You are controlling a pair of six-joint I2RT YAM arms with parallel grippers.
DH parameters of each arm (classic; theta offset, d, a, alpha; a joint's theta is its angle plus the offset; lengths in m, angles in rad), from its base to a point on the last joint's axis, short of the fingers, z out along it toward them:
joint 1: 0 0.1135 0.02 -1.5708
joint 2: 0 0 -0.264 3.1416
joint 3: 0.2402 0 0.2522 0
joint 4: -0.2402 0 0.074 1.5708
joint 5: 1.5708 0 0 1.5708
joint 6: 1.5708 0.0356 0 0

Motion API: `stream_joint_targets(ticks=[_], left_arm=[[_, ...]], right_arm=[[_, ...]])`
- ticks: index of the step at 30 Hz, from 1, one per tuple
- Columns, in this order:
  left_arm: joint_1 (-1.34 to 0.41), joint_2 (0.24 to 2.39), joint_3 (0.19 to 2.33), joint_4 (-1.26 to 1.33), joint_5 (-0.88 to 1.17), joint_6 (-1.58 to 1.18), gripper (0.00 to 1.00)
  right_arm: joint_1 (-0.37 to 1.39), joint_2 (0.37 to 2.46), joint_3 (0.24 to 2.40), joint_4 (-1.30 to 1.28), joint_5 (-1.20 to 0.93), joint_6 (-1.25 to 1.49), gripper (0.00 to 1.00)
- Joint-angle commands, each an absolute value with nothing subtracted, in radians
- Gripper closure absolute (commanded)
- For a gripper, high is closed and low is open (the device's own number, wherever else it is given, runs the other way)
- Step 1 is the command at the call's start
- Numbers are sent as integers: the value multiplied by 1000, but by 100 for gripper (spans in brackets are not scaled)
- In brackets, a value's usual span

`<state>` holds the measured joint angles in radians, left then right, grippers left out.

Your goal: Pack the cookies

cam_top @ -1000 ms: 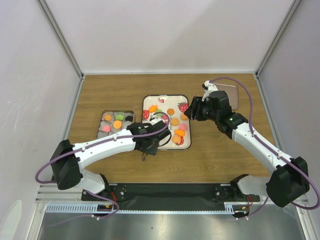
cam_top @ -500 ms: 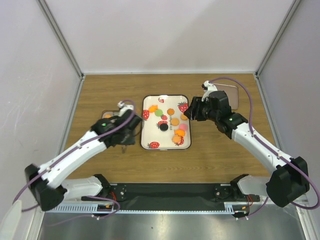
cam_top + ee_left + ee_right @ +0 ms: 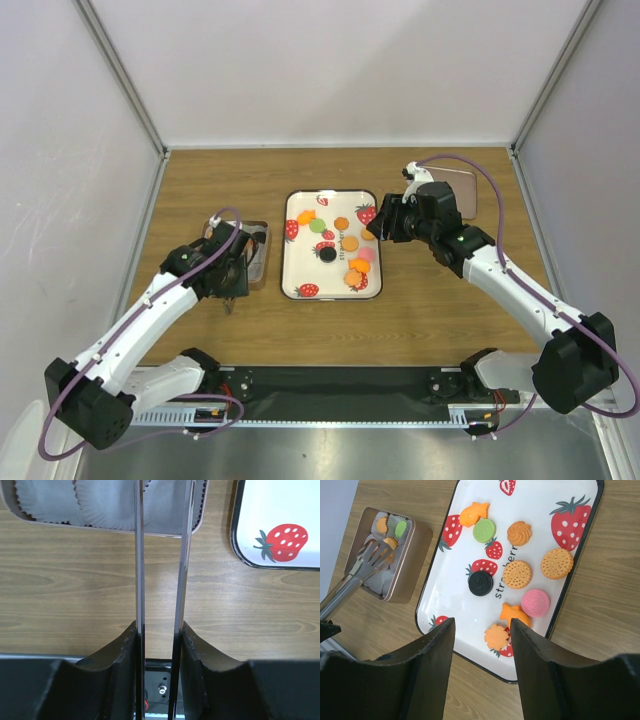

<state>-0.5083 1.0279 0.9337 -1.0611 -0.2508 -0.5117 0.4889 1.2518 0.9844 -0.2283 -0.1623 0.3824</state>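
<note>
Several cookies lie on the white strawberry-print tray (image 3: 455,615): a black one (image 3: 480,583), a pink one (image 3: 535,602), a green one (image 3: 484,530) and orange ones (image 3: 517,574). The tray also shows in the top view (image 3: 300,270). My left gripper (image 3: 228,275) is shut on metal tongs (image 3: 138,555). The tong blades stand apart and their tips (image 3: 374,555) hang over the brown box (image 3: 417,545). The box holds paper liners (image 3: 100,505), an orange cookie (image 3: 382,525) and a green one (image 3: 400,528). My right gripper (image 3: 480,630) is open and empty above the tray's right side.
A rose-coloured lid (image 3: 465,190) lies at the back right behind my right arm. The box sits left of the tray, mostly hidden by my left arm in the top view. Grey walls close the table on three sides.
My left arm has swung with the tongs from the tray's near edge leftward to the box, then pulled back toward the near side. The right arm has not moved.
</note>
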Motion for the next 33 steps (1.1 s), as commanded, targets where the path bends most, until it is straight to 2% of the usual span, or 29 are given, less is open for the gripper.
stream_joint_targets(ticks=[1, 33], left_arm=[[-489, 1028, 928, -985, -186, -469, 64], [-471, 1038, 904, -1037, -190, -503, 60]], right_arm=[[494, 1250, 1026, -222, -156, 365, 46], [495, 1252, 1023, -216, -167, 368, 46]])
